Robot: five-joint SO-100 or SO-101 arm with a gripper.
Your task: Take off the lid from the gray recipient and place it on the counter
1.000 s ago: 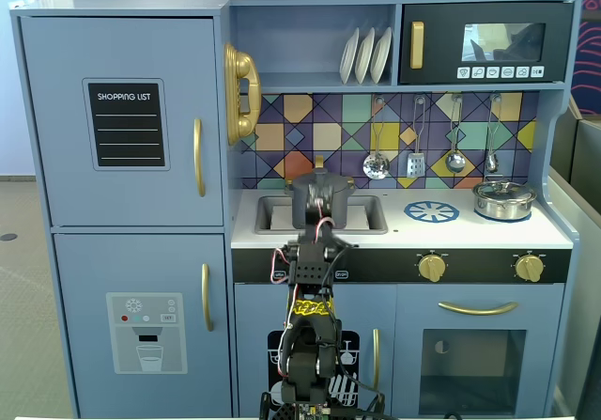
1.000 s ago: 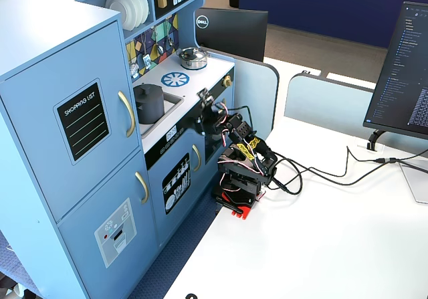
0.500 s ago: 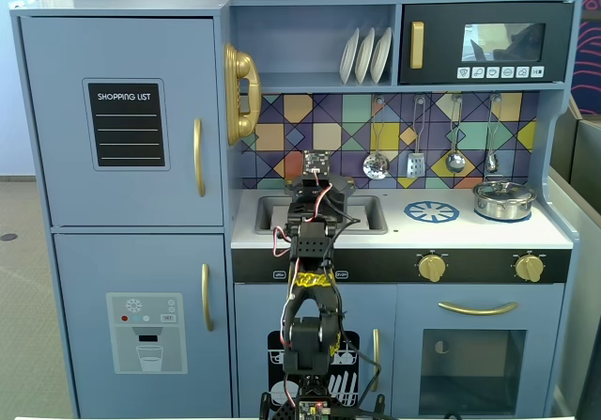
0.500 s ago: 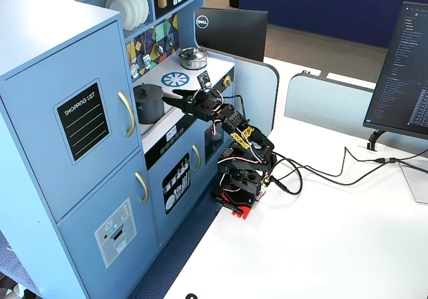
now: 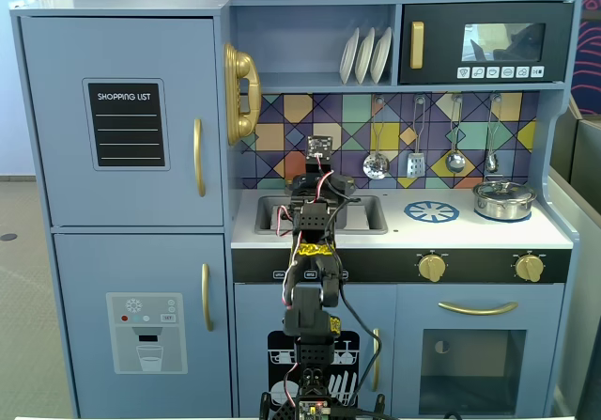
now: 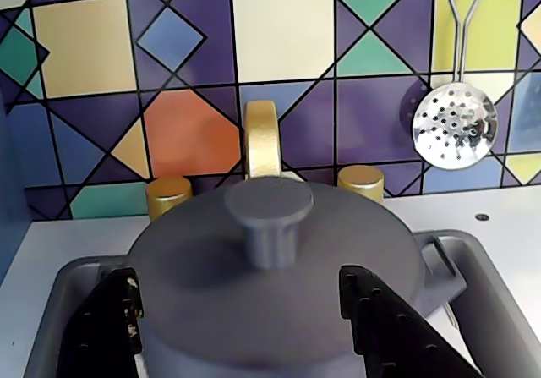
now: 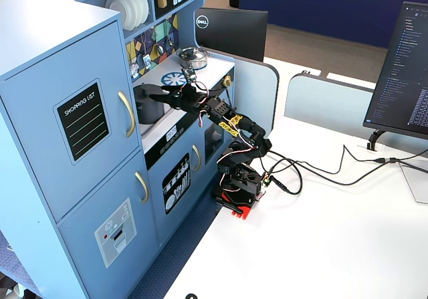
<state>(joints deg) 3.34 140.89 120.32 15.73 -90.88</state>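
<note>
On the far left of the toy kitchen in a fixed view, a black chalkboard panel on the upper door reads "SHOPPING LIST" above blank ruled lines; the same panel shows in the other fixed view, where its last word is hard to make out. Further right in that view, the back of a dark monitor carries a round "DELL" logo. The small marks on the microwave buttons are too small to read.

The arm rises from its base on the white table, bends at the elbow and reaches leftward and level over the counter toward the sink. From the front it stands in line with the sink and hides what lies in it.

In the wrist view the gray recipient sits in the recessed sink, in front of the gold faucet. The lid rests flat on top of it, knob upright at center. The gripper is spread wide, one black finger at the left and the other at the right of the lid's rim, holding nothing. At the counter's right end stands a shiny silver pot, lid on.
</note>
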